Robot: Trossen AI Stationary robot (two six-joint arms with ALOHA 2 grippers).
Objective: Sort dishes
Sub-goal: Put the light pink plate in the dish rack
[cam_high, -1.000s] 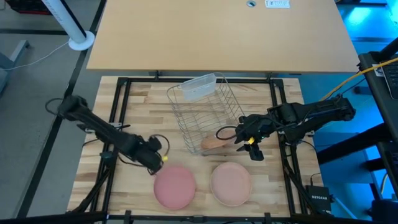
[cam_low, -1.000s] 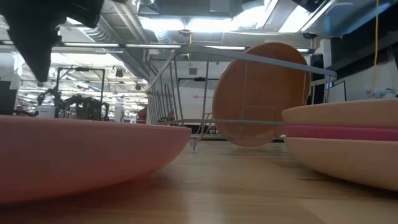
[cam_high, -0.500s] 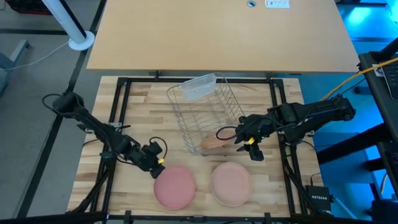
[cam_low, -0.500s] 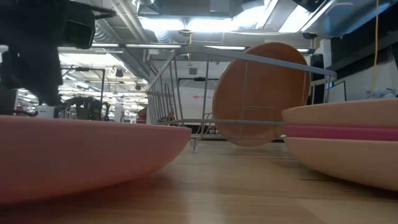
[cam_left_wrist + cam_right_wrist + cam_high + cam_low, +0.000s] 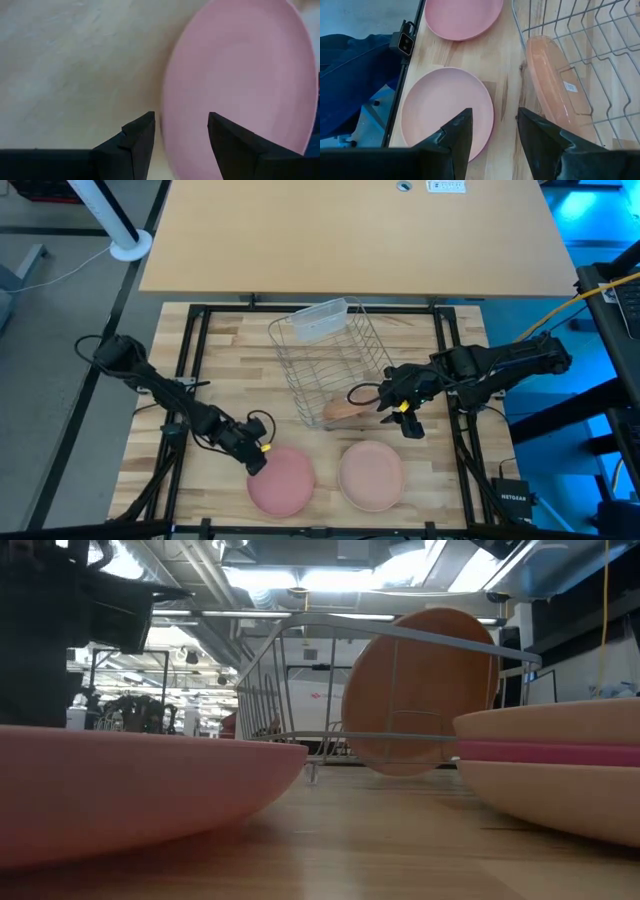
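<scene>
A pink plate point(image 5: 281, 480) lies flat on the table near its near edge and fills the left of the low view point(image 5: 130, 790). My left gripper point(image 5: 256, 459) is open at that plate's left rim point(image 5: 167, 100). One finger point(image 5: 140, 137) is over the wood and the other point(image 5: 227, 142) over the plate, and I see no touch. To the right is a stack point(image 5: 372, 474) of peach plates with a magenta one between them point(image 5: 550, 752). An orange plate point(image 5: 346, 410) stands on edge in the wire rack point(image 5: 420, 690). My right gripper point(image 5: 406, 420) waits open beside the rack.
The silver wire rack point(image 5: 335, 365) takes up the table's middle, with a clear tub point(image 5: 320, 318) at its far end. A black frame point(image 5: 195, 350) runs along the table's sides. Bare wood lies between the two plate spots and to the left of the rack.
My left gripper has moved toward the table's near edge and come down to the pink plate's left rim, its fingers still apart. The right arm and all plates have kept still.
</scene>
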